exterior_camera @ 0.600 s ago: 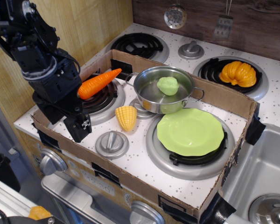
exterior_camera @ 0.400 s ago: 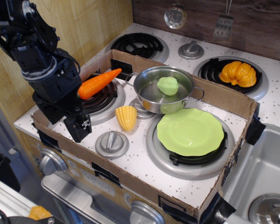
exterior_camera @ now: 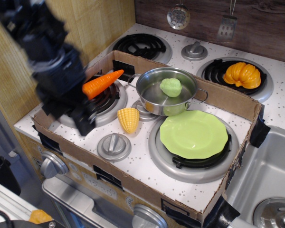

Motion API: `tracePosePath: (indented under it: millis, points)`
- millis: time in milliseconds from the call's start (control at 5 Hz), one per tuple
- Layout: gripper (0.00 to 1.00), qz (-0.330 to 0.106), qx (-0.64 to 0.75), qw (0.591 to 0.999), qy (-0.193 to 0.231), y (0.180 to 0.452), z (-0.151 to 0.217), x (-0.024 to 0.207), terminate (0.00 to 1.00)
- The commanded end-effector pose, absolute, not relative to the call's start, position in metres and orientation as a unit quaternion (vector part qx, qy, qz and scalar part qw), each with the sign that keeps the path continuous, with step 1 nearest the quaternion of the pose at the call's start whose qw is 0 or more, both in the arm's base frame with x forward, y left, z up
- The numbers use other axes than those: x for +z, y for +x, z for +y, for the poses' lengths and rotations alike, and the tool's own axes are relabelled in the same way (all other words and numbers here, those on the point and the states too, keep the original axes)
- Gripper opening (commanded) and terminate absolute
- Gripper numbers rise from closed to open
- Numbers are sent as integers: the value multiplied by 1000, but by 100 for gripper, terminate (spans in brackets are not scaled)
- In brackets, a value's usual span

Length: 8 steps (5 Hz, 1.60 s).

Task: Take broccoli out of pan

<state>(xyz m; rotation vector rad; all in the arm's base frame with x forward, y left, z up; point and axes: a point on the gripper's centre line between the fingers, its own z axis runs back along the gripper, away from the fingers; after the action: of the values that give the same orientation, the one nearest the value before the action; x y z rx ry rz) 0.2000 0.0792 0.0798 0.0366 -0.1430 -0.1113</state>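
Observation:
The pale green lumpy broccoli (exterior_camera: 171,87) lies inside the shiny steel pan (exterior_camera: 152,97), which stands in the middle of the toy stove inside a cardboard frame. My gripper (exterior_camera: 83,122) is at the left, blurred by motion, low over the front-left burner and well apart from the pan. Its black fingers (exterior_camera: 84,124) point down; I cannot tell whether they are open or shut. Nothing shows between them.
An orange carrot (exterior_camera: 101,83) lies on the left burner beside my arm. A yellow corn cob (exterior_camera: 128,119) lies left of the pan. A flat light-green plate (exterior_camera: 194,134) sits on the front-right burner. An orange pumpkin (exterior_camera: 242,75) sits back right. A sink (exterior_camera: 270,180) is at the right.
My arm has started moving, shifting slightly up and to the right, and is now blurred. The broccoli, pan and other objects have not moved.

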Motion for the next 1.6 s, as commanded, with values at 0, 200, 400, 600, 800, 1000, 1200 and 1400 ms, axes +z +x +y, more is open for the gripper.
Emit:
tracePosePath:
  millis: [0,200,400,600,800,1000,1200,1400]
  points:
    - [100,-81,-64,994,46,235,60,111,0]
    - [100,-75,-73,994,33,251,49,110,0]
    - [100,-72,-85,993,27,267,42,108,0]
    - [100,-71,-102,992,33,283,38,111,0]
    - [100,-73,-111,991,34,296,33,113,0]
    - [100,-68,-116,990,33,304,31,112,0]
    - [100,-87,-124,988,33,315,29,98,0]
    - [100,-112,-136,984,27,329,30,82,0]
